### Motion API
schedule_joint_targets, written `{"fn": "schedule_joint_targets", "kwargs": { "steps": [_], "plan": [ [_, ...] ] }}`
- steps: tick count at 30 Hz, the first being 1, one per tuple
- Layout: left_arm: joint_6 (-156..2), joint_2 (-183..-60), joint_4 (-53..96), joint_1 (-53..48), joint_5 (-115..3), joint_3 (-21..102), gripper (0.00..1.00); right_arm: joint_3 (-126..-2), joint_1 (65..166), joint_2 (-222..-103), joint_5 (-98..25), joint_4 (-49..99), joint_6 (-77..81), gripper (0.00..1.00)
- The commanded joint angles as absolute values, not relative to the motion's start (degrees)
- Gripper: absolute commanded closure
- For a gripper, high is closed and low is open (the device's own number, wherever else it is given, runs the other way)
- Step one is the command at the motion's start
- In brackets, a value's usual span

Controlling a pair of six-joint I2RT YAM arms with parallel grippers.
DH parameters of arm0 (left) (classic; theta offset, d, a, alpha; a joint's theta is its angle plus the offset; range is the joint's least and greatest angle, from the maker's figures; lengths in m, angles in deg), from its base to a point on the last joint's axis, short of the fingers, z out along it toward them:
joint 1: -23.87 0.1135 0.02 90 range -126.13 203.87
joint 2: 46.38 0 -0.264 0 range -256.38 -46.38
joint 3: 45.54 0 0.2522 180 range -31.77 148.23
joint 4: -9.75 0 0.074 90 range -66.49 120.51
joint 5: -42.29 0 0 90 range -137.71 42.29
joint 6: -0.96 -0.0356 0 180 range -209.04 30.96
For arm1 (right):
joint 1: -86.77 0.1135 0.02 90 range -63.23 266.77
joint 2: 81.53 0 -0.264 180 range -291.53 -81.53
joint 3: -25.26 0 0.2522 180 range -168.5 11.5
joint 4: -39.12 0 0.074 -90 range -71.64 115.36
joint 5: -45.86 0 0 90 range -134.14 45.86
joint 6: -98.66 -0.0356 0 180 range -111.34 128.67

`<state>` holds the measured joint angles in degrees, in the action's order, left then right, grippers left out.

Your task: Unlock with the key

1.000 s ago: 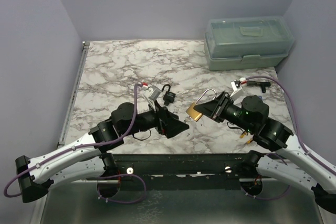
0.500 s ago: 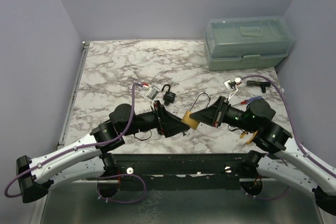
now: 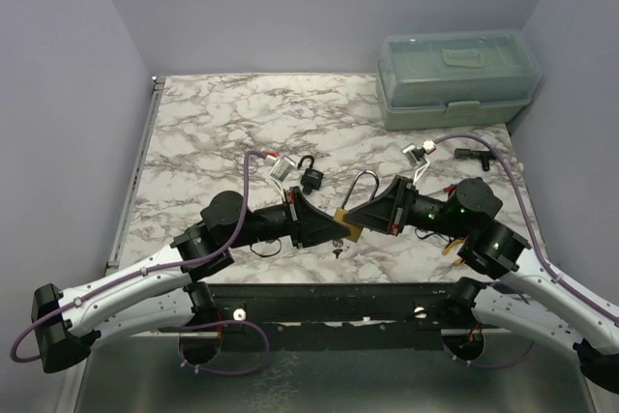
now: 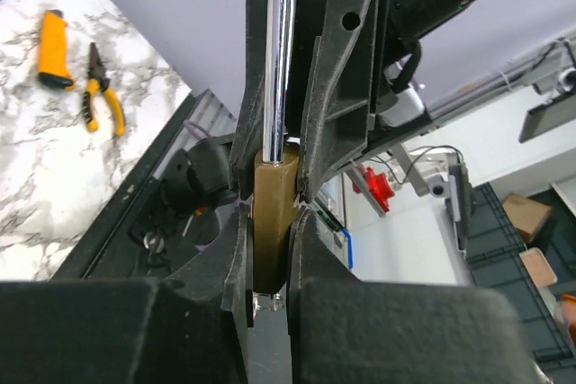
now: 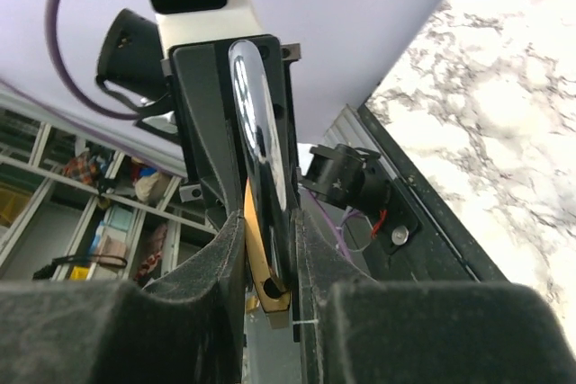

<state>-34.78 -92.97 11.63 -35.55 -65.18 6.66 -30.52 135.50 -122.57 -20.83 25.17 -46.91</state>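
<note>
Padlock (image 3: pixel 349 223): brass body, held off the desk (image 3: pixel 213 123) near its front edge, between the two arms. Its steel shackle (image 3: pixel 366 187) stands up, tilted away from the arms.

Left gripper (image 3: pixel 335 230): clamped on the padlock's body, one finger flat against each side, as its wrist view confirms (image 4: pixel 274 222). Right gripper (image 3: pixel 365 215): closed on the same padlock from the opposite side, its fingers bracketing the upper body and the foot of the shackle (image 5: pixel 263 263).

A small dark item (image 3: pixel 336 250) lies just below the padlock; it is a key. Orange-handled pliers (image 4: pixel 99 101) lie on the desk beside the right arm.

Further back, a small black lock (image 3: pixel 311 178) lies on the desk, apart from the grippers. A pale green plastic box (image 3: pixel 456 79) sits closed at the far right corner.
</note>
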Motion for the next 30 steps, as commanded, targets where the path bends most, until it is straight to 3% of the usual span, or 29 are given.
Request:
{"fn": "schedule_joint_targets", "kwargs": {
  "steps": [1, 3, 7, 11, 15, 23, 30],
  "plan": [
    [-36.08, -95.04, 11.02, -35.54, -66.79, 7.16, 1.0, -31.66, 135.99, -121.64, -20.73, 29.43, -47.53, 0.99],
    [-36.72, -95.16, 12.26, -35.48, -66.13, 7.7, 1.0, -33.19, 136.03, -121.4, -23.03, 24.61, -46.57, 0.92],
    [-38.08, -94.52, 15.15, -35.46, -64.04, 8.26, 1.0, -37.04, 135.99, -121.2, -28.69, 15.45, -44.79, 0.52],
    [-38.15, -93.47, 15.5, -35.46, -63.22, 7.67, 1.0, -38.79, 135.99, -120.01, -31.0, 12.17, -44.0, 0.29],
    [-37.95, -92.89, 15.64, -35.47, -63.0, 7.1, 1.0, -39.38, 136.06, -118.54, -33.54, 10.55, -44.15, 0.27],
    [-38.67, -93.48, 16.15, -35.45, -62.27, 7.22, 1.0, -39.62, 136.02, -119.86, -31.89, 10.95, -43.92, 0.35],
    [-38.66, -94.83, 16.63, -35.5, -62.76, 7.08, 1.0, -42.09, 136.04, -125.46, -28.81, 14.76, -43.18, 0.36]
  ]
}}
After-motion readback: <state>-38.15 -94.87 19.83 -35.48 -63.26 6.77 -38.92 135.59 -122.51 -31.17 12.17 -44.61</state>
